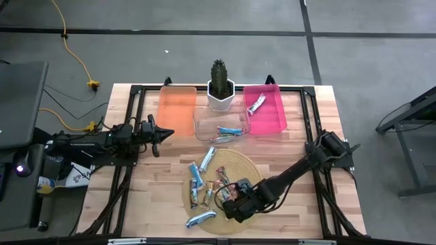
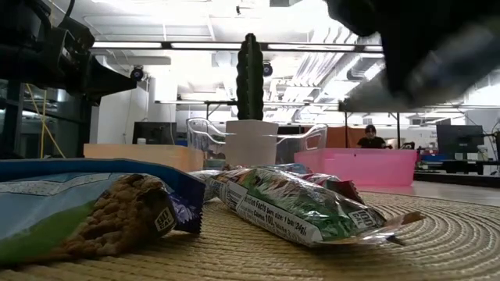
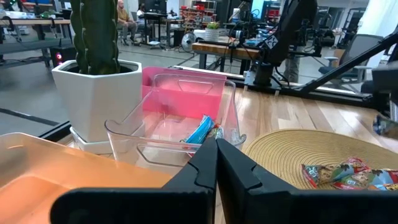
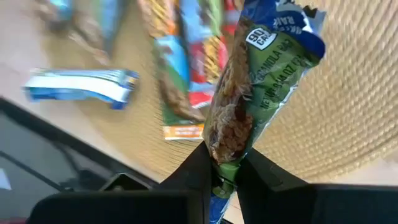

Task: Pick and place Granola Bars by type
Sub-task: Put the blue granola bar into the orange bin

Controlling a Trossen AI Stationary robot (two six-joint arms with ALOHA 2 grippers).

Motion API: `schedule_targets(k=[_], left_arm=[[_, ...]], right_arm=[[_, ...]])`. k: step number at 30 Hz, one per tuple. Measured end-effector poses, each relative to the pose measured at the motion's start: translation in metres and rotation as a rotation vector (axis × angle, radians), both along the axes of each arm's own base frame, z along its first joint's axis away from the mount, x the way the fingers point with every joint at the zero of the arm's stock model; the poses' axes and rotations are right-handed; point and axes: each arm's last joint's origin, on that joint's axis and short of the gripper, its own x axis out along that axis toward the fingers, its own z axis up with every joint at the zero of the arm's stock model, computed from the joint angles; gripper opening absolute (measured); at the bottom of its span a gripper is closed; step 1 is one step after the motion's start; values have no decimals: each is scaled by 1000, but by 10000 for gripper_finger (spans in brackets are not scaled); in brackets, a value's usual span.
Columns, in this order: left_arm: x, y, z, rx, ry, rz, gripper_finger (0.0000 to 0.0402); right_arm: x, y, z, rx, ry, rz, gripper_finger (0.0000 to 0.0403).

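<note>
My right end effector (image 4: 225,177) is clenched on one end of a green-and-blue granola bar (image 4: 252,102), held above the round woven mat (image 1: 255,170) near the front of the table (image 1: 320,116). On this wrapper I can read "GRANOLA BAR" in part, beside a small round seal that reads "90 CAL". In the high view the right end effector (image 1: 235,203) sits over the mat, a little in front of its centre.

The other granola bars (image 1: 204,178) lie in a loose cluster on the mat; one blue-and-white bar (image 1: 201,218) rests at the mat's front edge. In the low view a bar with a green wrapper (image 2: 301,204) shows a white "Nutrition Facts" panel, and a blue-wrapped bar (image 2: 86,211) pictures an oat bar with a small black seal.

Behind the mat stand three bins in a row: an orange bin (image 1: 176,109), a clear bin (image 1: 203,124) holding blue-wrapped bars (image 1: 228,131), and a pink bin (image 1: 276,112) holding one silver bar (image 1: 256,103). A potted cactus (image 1: 219,85) in a white pot stands behind the clear bin.

My left end effector (image 1: 163,133) waits beside the orange bin, its fingers (image 3: 239,174) pressed together on nothing.
</note>
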Motion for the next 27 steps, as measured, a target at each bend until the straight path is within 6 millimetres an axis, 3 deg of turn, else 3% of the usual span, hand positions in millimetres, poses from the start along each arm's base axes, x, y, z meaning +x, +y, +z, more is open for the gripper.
schedule_targets(k=[13,27], left_arm=[[0,0,0,0,0,0,1],[0,0,0,0,0,0,1]], right_arm=[[4,-29,46,-226,-254,95,40],[62,-117,92,-418,-685,334,35]])
